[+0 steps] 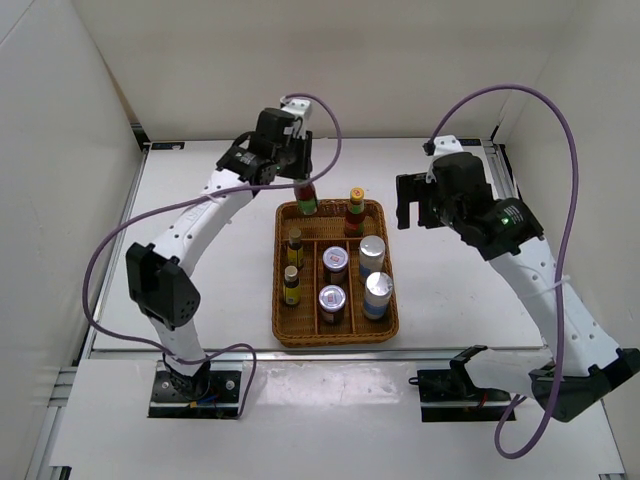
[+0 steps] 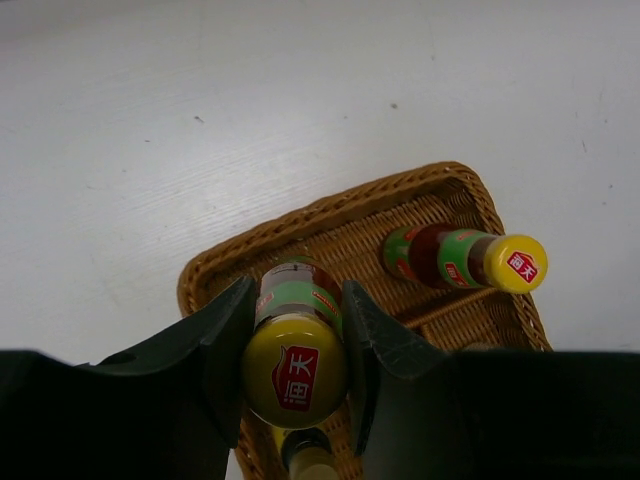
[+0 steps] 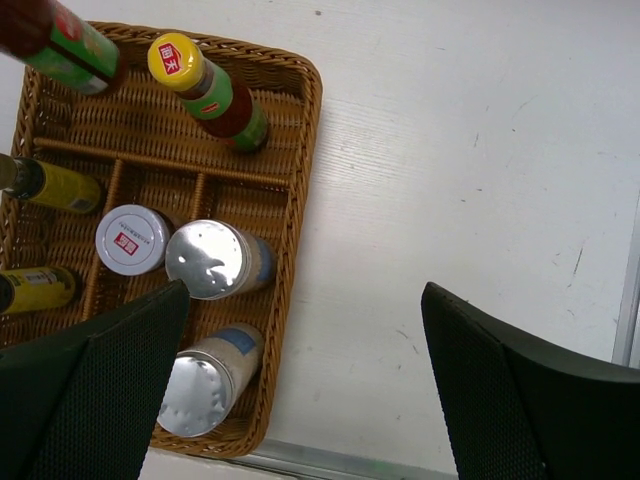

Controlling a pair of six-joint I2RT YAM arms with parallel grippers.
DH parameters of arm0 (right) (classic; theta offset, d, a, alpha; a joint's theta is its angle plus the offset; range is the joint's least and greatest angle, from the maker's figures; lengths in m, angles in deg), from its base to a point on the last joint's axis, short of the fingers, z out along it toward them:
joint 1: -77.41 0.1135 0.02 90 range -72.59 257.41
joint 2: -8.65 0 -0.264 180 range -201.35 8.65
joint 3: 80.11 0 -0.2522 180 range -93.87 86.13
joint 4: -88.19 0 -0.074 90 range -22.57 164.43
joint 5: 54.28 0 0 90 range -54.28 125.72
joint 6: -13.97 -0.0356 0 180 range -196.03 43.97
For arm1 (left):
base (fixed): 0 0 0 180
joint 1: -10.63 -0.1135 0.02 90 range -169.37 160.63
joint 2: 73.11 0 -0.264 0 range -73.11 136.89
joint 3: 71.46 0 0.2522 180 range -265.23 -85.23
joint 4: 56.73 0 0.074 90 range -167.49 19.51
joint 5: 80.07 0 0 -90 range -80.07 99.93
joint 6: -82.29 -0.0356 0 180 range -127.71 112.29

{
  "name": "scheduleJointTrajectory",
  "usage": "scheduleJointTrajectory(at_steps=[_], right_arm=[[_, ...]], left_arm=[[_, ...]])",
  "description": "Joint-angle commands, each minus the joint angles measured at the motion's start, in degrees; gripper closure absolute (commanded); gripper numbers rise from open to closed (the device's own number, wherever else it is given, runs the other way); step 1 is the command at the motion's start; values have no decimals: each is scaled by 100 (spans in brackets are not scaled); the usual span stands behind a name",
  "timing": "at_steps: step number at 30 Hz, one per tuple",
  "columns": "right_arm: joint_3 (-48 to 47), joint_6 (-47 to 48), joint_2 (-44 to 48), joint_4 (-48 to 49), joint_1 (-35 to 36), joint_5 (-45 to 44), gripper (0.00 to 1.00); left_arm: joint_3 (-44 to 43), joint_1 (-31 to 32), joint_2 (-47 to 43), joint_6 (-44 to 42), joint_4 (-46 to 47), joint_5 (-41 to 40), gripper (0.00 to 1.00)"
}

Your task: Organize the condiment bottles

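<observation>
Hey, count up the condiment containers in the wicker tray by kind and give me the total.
Red sauce bottles: 2
Small brown bottles: 2
Lidded jars: 4
Total: 8

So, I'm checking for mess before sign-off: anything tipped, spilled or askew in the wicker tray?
Nothing stands out. All the condiment bottles but one stand upright in the wicker tray, nothing spilled; the left tool grips one red sauce bottle.
</observation>
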Motion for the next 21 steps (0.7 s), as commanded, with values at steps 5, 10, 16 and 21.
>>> scheduleJointTrajectory(at_steps=[5,10,16,21], right_arm=[[51,-172,343,60,-13,-135,0],[191,-172,528,8,-13,-135,0],[350,-172,633,7,-13,-135,0],[227,-224,581,-46,-13,-196,0]], left_arm=[[-65,261,359,-103,388,-337,77],[374,313,360,11,686,-574,77],[1042,366,167,73,1170,-750,44],[1043,418,0,143,1101,-969,14]])
